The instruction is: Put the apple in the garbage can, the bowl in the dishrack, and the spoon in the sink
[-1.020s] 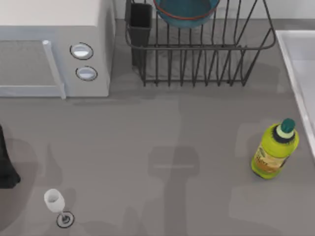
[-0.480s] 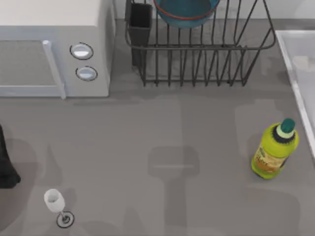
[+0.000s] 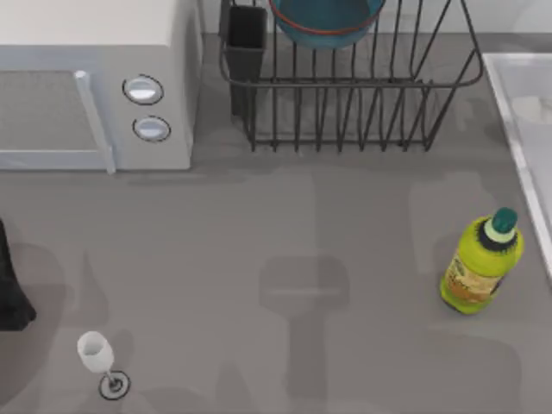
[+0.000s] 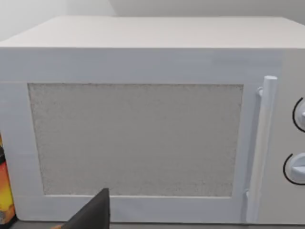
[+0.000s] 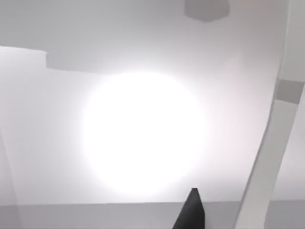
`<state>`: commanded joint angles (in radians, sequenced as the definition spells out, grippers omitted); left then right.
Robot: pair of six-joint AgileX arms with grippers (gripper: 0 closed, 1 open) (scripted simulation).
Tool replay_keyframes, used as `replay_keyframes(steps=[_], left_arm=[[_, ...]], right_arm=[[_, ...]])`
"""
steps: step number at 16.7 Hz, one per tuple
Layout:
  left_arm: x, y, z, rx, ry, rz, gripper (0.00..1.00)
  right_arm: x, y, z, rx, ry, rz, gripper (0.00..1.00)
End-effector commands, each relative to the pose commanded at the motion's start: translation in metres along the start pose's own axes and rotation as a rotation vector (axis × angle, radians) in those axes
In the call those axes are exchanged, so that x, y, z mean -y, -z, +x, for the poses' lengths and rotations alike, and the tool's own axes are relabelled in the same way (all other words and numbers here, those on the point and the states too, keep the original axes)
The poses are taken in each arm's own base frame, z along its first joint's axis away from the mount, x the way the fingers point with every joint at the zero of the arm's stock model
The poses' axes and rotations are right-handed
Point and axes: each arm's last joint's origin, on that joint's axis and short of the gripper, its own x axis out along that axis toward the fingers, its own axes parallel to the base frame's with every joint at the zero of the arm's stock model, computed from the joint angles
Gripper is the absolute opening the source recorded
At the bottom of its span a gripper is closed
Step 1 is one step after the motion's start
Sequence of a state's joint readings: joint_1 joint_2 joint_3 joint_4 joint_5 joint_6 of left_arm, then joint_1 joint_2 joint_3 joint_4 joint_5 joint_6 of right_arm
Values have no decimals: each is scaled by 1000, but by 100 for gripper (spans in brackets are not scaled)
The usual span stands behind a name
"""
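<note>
- The bowl (image 3: 326, 19) is sitting in the dishrack (image 3: 354, 86) at the top centre of the top view, teal inside with a reddish rim, cut off by the frame's top edge.
- The rack's dark cutlery cup (image 3: 247, 43) is at its left corner, right next to the white microwave (image 3: 95, 82), which takes up the upper left.
- The sink (image 3: 526, 129) runs down the right edge of the top view, pale basin with a raised light rim. There's a faint pale blob inside it near the upper right, but I honestly can't tell what it is.
- A yellow-green bottle with a dark green cap (image 3: 481, 263) stands on the grey desk (image 3: 285, 259) at the right, close to the sink's rim but not touching it.
- A small white wine glass (image 3: 97, 358) is at the lower left of the desk, upright as far as I can see.
- Something dark pokes in at the left edge, lower half (image 3: 10, 293); can't make out what it is.
- Left wrist view looks straight at the microwave door and handle (image 4: 259, 148), with one dark fingertip (image 4: 93, 214) at the bottom. Can't tell how the left jaws stand.
- Right wrist view looks onto a pale, glary surface with a dark fingertip (image 5: 191, 212) at the bottom edge. Can't tell the right jaws' state either.
</note>
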<state>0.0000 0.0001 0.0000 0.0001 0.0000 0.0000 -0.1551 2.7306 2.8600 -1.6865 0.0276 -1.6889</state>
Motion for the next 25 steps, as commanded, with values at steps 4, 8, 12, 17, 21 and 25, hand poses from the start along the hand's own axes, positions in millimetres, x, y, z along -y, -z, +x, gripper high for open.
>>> replay_keyframes(steps=[4, 8, 12, 17, 21, 25], left_arm=[[0, 0, 0, 0, 0, 0, 100], [0, 0, 0, 0, 0, 0, 100], [0, 0, 0, 0, 0, 0, 100], [0, 0, 0, 0, 0, 0, 100], [0, 0, 0, 0, 0, 0, 100], [0, 0, 0, 0, 0, 0, 100]], right_arm=[[3, -2, 20, 2, -15, -6, 0], [0, -3, 41, 4, -22, -6, 0], [0, -3, 44, 3, -13, -6, 0], [0, -3, 44, 3, -13, -6, 23], [0, -3, 44, 3, -13, -6, 53], [0, -3, 44, 3, -13, -6, 83]])
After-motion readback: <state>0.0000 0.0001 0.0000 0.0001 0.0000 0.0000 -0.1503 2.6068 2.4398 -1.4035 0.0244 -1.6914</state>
